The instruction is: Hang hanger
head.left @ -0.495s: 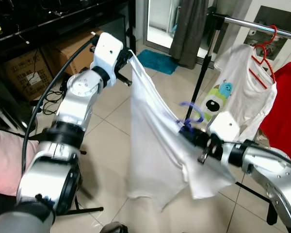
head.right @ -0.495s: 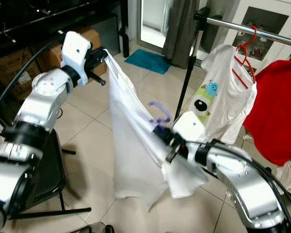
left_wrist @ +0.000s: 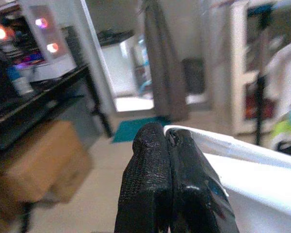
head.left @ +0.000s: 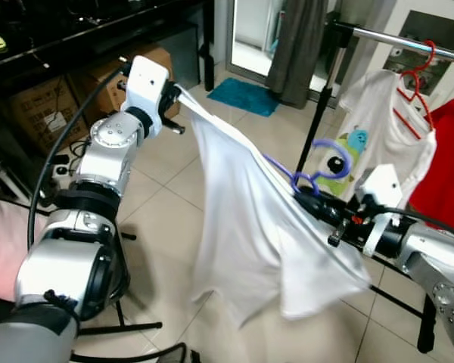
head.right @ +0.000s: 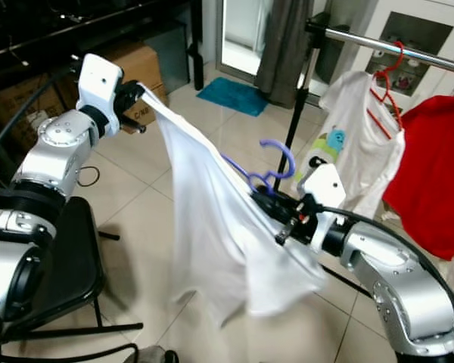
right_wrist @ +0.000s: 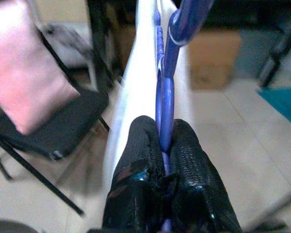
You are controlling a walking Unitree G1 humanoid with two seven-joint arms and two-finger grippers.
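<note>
The right gripper [head.left: 312, 203] is squeezed tight on the purple hanger [head.right: 276, 162] inside the white shirt [head.left: 250, 227], and the left gripper [head.left: 175, 97] pinches the shirt's far shoulder. The shirt could slide off (it is pulled very tight). Since a moment ago the hanger rose toward the rail [head.left: 408, 39].

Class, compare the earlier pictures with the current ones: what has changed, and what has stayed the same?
The right gripper has raised the purple hanger toward the rail; the white shirt is pulled tauter. Both grips are unchanged: the left gripper stays shut on the shirt's edge.
</note>
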